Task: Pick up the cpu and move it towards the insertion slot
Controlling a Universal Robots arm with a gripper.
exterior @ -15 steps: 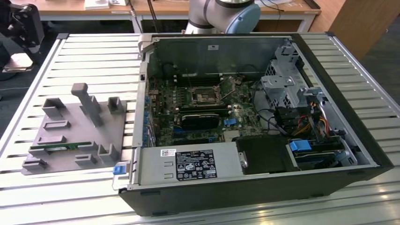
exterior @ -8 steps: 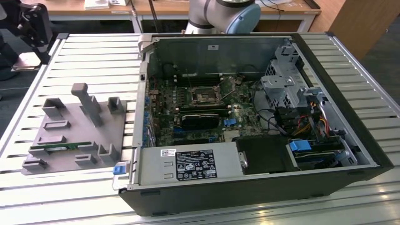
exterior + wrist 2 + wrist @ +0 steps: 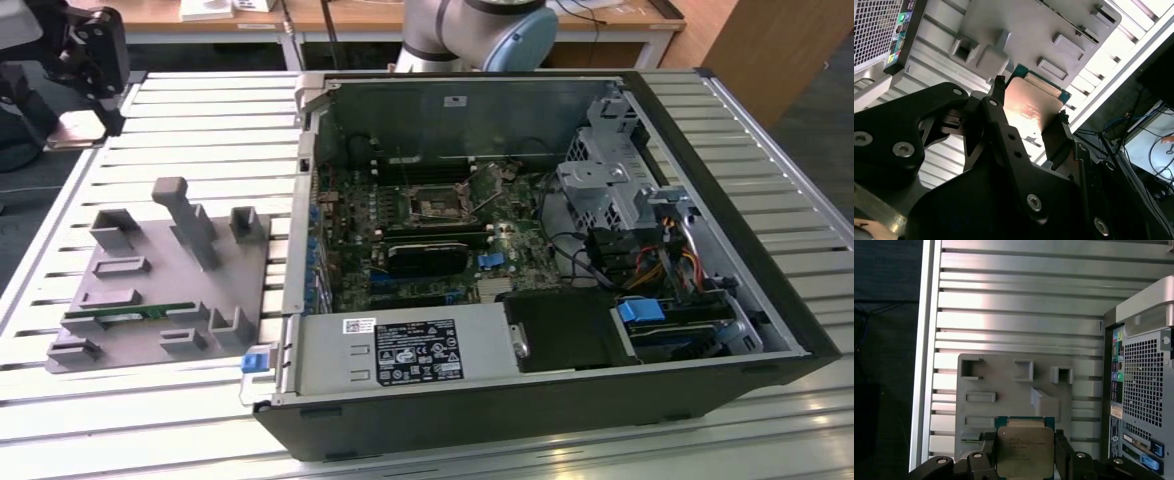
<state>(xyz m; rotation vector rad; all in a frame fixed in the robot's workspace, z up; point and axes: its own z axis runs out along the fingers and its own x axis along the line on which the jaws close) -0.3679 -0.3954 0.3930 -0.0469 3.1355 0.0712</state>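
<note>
1. The gripper (image 3: pixel 1024 437) is clamping the cpu (image 3: pixel 1023 452) by two opposite edges, one black finger pressing on each side. The chip's silvery lid is facing the camera in the first wrist view.
2. In the second wrist view the chip's lid is catching a pinkish glow and its green board edge is peeking out along the far side. The black finger links are folding in around it.
3. Fine engraved print is showing on the lid, too faint to make out.
4. The cpu is hanging in the air above the grey fixture (image 3: pixel 1004 375), clear of its recesses and posts.
5. A thin green memory stick (image 3: pixel 127 312) is lying in the fixture near its front edge.
6. The fixture is resting on the slatted metal table (image 3: pixel 200 110), beside the open computer case (image 3: pixel 747 250).
7. A sticker with dense print (image 3: pixel 416 352) is sitting on the case's power supply. Coloured ports (image 3: pixel 1117 367) are lining its rear panel.
8. The insertion slot (image 3: pixel 434 207) is sitting on the board inside the case, well apart from the cpu.
9. The arm's grey and blue joint (image 3: pixel 481 30) is rising behind the case.
</note>
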